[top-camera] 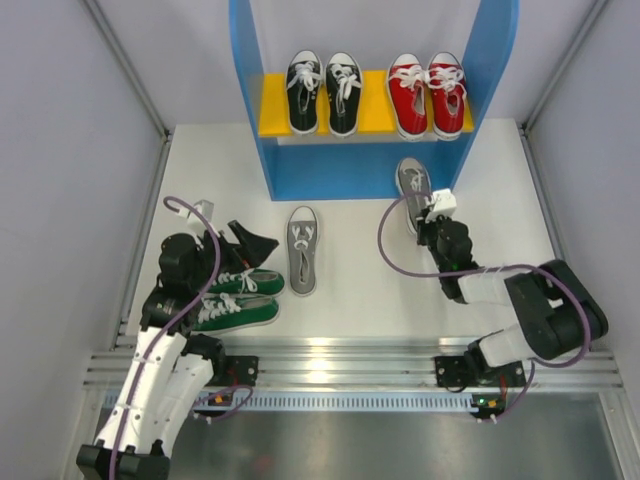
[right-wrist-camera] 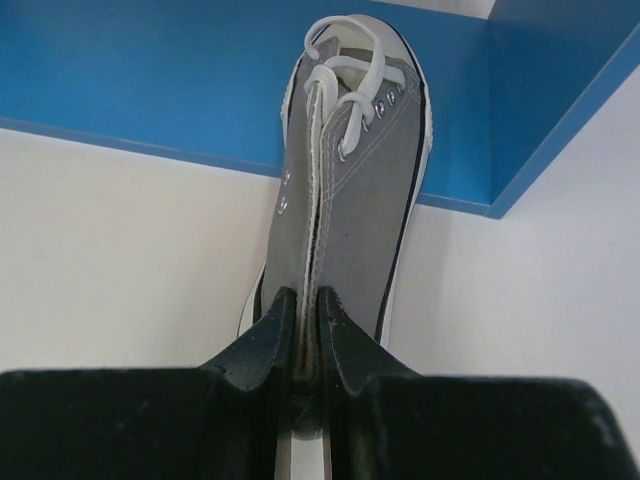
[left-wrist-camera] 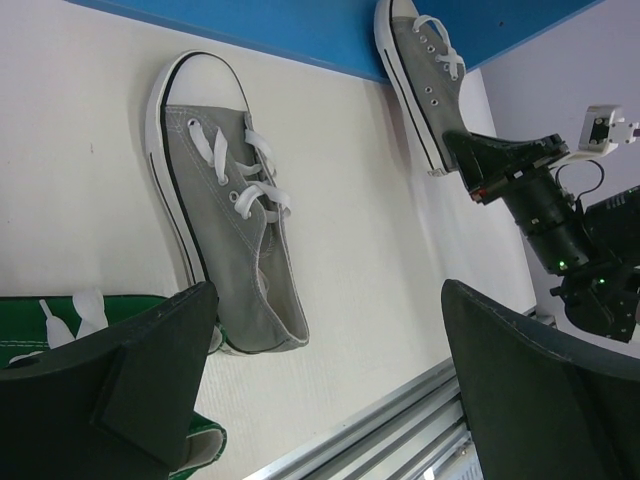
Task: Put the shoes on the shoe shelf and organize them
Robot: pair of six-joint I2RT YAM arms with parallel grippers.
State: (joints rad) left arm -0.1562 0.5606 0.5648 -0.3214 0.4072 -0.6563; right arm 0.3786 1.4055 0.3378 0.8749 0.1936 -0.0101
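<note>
The shoe shelf (top-camera: 500, 60) stands at the back, with a black pair (top-camera: 323, 92) and a red pair (top-camera: 427, 93) on its yellow board (top-camera: 275, 105). My right gripper (right-wrist-camera: 308, 305) is shut on the heel of a grey shoe (right-wrist-camera: 350, 200), whose toe reaches into the blue base; it also shows in the top view (top-camera: 411, 180). A second grey shoe (top-camera: 302, 250) lies on the table; it also shows in the left wrist view (left-wrist-camera: 230, 240). My left gripper (top-camera: 250, 250) is open and empty over the green pair (top-camera: 235, 297).
An aluminium rail (top-camera: 330, 360) runs along the table's near edge. Frame posts (top-camera: 135, 90) and grey walls stand at both sides. The right arm's purple cable (top-camera: 390, 255) loops over the table between the two grey shoes.
</note>
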